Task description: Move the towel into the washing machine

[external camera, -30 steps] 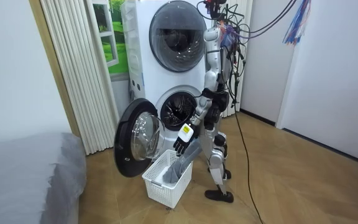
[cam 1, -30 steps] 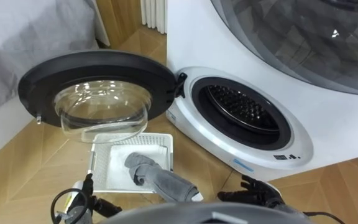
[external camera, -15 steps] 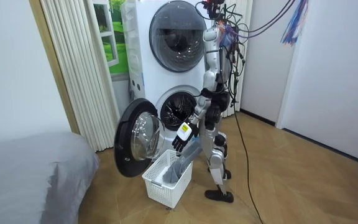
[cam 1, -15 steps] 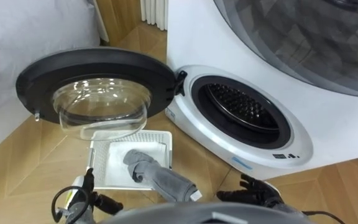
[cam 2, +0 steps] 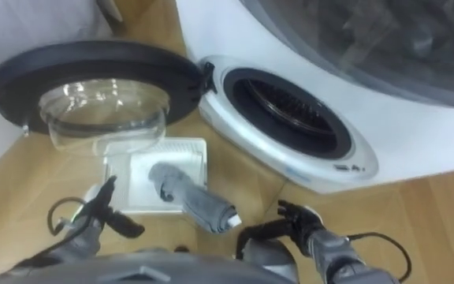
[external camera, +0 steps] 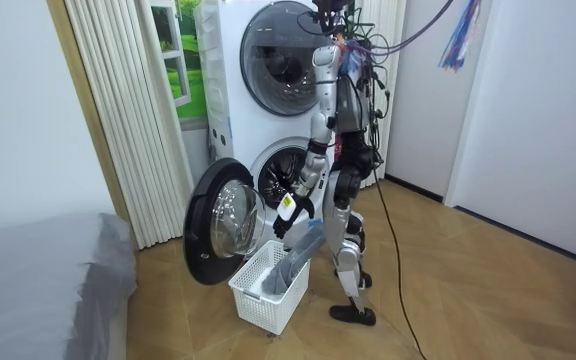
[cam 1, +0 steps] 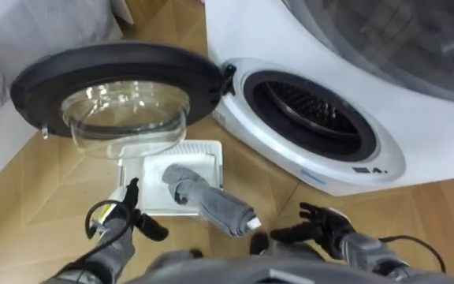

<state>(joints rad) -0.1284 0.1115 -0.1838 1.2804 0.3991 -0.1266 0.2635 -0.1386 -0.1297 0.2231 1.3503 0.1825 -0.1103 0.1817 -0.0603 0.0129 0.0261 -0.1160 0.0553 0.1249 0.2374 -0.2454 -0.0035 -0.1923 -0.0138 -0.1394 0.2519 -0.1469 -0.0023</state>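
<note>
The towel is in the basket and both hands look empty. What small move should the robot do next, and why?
Probably lower the right hand to the grey towel and close on it. The towel drapes over the white basket rim, its end near that hand; both hands, the left hand too, are open and empty, and the washing machine door stands open.

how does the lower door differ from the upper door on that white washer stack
The lower door is swung wide open, baring the drum; the upper door is shut. The lower door shows its inner side, a clear glass bowl in a black rim; the upper door shows its dark outer front. The lower door hangs near the floor beside the basket; the upper door sits high up. Both are round.
</note>
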